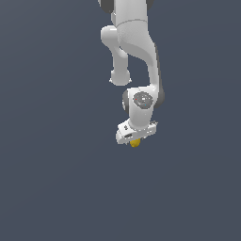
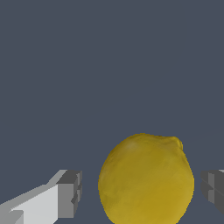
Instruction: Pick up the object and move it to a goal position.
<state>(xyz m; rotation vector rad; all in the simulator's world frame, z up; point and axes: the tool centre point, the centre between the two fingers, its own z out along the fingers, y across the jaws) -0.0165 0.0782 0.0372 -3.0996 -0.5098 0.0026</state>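
Note:
The object is a round mustard-yellow, lemon-like ball with a small nub on one side. In the wrist view it sits between my two grey fingertips, with a narrow gap of background on each side. My gripper is open around it, touching neither side. In the exterior view the white gripper hangs low from the arm, and the object peeks out just under the hand. The fingers themselves are hidden there.
A plain dark grey-blue ground fills both views. The white arm comes down from the upper middle of the exterior view. Nothing else shows.

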